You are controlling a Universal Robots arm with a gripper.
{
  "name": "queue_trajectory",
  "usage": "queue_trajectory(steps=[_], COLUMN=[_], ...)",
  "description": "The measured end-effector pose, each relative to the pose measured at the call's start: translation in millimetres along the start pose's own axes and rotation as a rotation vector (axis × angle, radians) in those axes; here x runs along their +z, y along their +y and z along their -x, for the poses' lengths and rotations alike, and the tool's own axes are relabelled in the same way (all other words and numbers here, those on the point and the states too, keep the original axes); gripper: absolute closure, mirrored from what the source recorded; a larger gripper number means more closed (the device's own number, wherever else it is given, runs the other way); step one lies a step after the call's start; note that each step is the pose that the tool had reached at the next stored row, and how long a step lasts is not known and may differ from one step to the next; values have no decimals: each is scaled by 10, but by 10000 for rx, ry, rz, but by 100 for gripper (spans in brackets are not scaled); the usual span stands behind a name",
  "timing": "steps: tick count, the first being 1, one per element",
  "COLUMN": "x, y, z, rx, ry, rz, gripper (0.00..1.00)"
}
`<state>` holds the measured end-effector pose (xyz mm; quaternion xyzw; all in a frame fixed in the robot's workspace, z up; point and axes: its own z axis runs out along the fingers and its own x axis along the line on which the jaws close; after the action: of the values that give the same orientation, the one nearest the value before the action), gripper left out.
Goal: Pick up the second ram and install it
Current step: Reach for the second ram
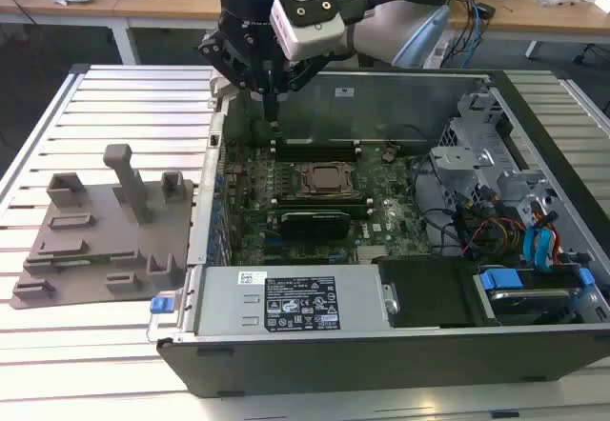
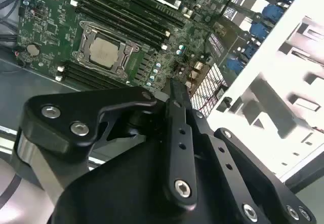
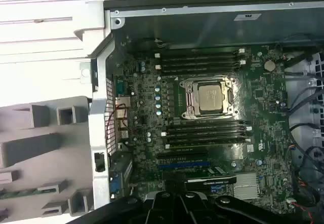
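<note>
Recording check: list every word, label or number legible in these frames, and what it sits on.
White label on the power supply: print too small to read.
Small sticker on the case wall: blurred, unreadable.
Markings on the motherboard: too small to read.
No text is legible anywhere.

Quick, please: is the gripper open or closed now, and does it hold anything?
Gripper: closed, nothing seen in it. The second ram lies in the grey holder.
</note>
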<state>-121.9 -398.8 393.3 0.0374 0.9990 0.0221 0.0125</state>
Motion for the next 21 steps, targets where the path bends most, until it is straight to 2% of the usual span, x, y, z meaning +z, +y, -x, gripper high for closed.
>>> queue_trajectory(steps=[1,2,4,6,9,11,14,15,16,18,21], x=[-2,-5,-7,-13,-19,-22,-24,-25,-25,-24,-21], y=[-5,-14,-20,-34,-52,-61,-70,-75,-84,-97,-106], z=[-71,-182,-274,-458,-697,-817,-940,-1006,-1121,-1292,-1418], rx=[0,-2,0,0,-3,-2,0,-2,-1,-2,-2], ry=[-1,-5,-9,-16,-25,-30,-33,-32,-33,-34,-36], rz=[-1,1,1,1,1,2,2,2,2,1,2], gripper=[90,90,90,90,90,90,90,90,90,90,90])
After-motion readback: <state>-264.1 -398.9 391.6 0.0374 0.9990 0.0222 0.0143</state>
